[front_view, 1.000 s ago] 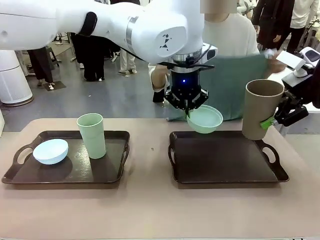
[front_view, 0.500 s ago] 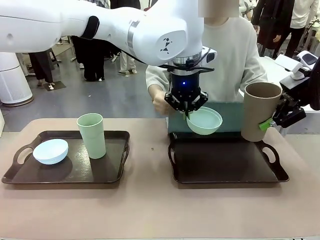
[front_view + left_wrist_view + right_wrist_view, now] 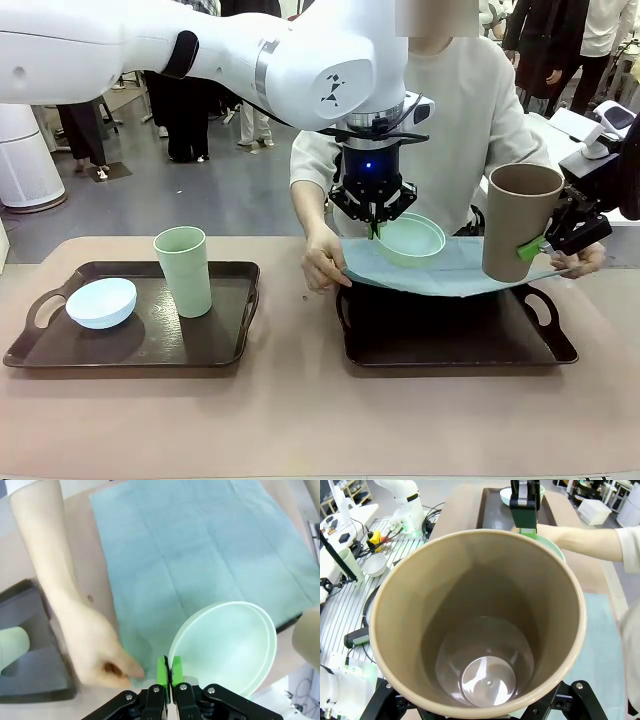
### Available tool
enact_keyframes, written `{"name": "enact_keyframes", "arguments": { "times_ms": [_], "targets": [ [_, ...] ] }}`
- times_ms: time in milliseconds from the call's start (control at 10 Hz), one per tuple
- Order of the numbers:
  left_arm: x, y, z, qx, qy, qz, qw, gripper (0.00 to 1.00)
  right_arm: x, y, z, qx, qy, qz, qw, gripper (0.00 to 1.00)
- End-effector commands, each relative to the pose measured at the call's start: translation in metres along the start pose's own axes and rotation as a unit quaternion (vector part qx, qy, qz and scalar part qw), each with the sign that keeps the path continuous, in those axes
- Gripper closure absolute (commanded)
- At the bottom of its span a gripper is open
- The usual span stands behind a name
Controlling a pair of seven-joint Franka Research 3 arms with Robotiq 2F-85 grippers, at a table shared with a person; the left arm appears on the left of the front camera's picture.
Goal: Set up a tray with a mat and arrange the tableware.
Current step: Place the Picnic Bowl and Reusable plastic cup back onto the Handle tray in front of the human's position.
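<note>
Mint green bowl, its rim pinched in the left gripper, hangs from the downward-pointing arm over a teal mat. A person holds the mat above the right tray. Far right, the right gripper clamps the raised brown cup. The pale blue bowl and light green cup sit on the left tray.

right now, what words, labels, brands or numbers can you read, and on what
None can be read.
Left arm's emblem: a small dark mark, no letters.
Brown cup, mint green bowl, mat: plain.
Background clutter in the right wrist view: too small to tell.
</note>
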State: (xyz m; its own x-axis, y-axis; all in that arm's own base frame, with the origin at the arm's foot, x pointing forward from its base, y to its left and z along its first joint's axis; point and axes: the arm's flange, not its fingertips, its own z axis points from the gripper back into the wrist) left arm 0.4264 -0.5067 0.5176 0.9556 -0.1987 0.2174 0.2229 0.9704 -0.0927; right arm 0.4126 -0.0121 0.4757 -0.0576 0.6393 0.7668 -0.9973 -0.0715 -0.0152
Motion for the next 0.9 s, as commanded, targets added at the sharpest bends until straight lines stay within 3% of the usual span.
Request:
{"name": "enact_keyframes", "arguments": {
  "times_ms": [0, 800],
  "targets": [
    [-0.0003, 0.0011, 0.0017, -0.009, 0.0, 0.001, 1.0, 1.0, 0.0014, -0.0028, 0.0004, -0.001, 0.007, 0.0, 1.0, 0.77],
    [-0.0003, 0.0011, 0.0017, -0.009, 0.0, 0.001, 1.0, 1.0, 0.0014, -0.0028, 0.0004, -0.001, 0.007, 0.0, 1.0, 0.77]
  ]
}}
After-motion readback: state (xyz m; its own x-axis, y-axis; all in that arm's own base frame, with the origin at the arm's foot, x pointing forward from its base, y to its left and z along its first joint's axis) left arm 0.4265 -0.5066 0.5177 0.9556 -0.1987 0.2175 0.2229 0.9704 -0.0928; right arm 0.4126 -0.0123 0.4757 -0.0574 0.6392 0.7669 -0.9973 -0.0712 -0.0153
